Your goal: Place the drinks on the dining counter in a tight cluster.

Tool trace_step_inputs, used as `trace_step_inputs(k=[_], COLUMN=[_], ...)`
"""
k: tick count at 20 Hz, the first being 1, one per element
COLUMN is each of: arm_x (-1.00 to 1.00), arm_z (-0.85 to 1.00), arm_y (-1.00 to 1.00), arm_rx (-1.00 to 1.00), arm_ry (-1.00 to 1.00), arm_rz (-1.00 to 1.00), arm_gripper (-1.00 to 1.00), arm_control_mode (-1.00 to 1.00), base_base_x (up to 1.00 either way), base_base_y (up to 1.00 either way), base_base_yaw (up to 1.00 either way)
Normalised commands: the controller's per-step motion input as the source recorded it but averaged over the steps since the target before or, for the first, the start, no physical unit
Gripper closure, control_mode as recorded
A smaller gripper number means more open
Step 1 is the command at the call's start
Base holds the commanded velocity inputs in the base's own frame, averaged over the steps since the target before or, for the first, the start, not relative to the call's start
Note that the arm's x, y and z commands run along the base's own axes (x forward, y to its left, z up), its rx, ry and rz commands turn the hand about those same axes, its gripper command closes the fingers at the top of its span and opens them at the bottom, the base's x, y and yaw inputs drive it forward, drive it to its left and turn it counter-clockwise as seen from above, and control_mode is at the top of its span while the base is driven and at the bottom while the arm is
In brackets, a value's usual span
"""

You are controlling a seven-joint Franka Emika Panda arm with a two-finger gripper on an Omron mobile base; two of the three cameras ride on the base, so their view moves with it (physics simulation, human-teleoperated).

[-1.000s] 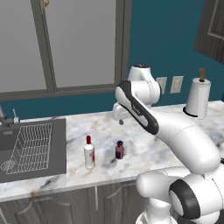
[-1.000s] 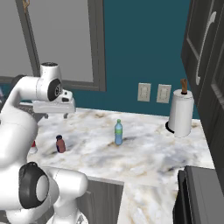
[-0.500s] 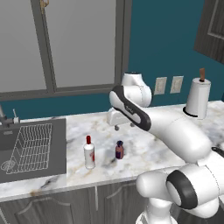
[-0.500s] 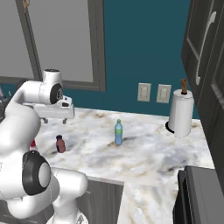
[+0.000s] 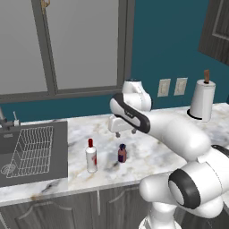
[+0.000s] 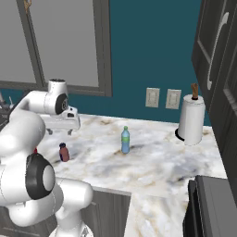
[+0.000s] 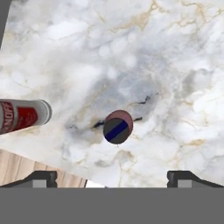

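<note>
Three drinks stand on a marble worktop (image 5: 152, 152) beside a sink. The tall white bottle with a red cap (image 5: 91, 156) is nearest the sink. The short maroon bottle (image 5: 121, 153) stands just right of it, and the pale blue-green bottle (image 6: 125, 140) is further right. My gripper (image 5: 125, 132) hangs open above the maroon bottle, holding nothing. In the hand view the maroon bottle's cap (image 7: 117, 127) lies just above the midpoint of the open gripper (image 7: 113, 178), with the white bottle (image 7: 24, 116) at the left edge. The dining counter is out of view.
A sink with a wire rack (image 5: 33, 147) lies left of the bottles. A paper towel roll (image 6: 190, 120) stands at the back right by the wall outlets (image 6: 159, 97). Dark cabinets (image 6: 217, 60) rise on the right. The worktop's front edge runs close in front of the maroon bottle.
The arm has folded inward and the open gripper has come down toward the maroon bottle. The bottles have not moved.
</note>
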Motion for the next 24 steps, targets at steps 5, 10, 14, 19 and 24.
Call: trace_step_inputs(k=[5, 10, 14, 19, 24], arm_x=[0.00, 0.00, 0.00, 0.13, 0.21], arm_z=[-0.24, -0.11, -0.04, -0.05, -0.03], arm_y=[0.00, 0.00, 0.00, 0.02, 0.03], arm_rx=[0.00, -0.01, -0.03, -0.03, -0.01], arm_ry=[0.00, -0.03, 0.00, 0.00, 0.00], arm_rz=[0.01, 0.00, 0.00, 0.00, 0.00], arm_gripper=[-1.00, -1.00, -1.00, -1.00, -1.00], arm_control_mode=[-1.00, -1.00, -1.00, -1.00, -1.00], base_base_x=[0.00, 0.00, 0.00, 0.00, 0.00], base_base_y=[0.00, 0.00, 0.00, 0.00, 0.00], base_base_yaw=[0.00, 0.00, 0.00, 0.00, 0.00])
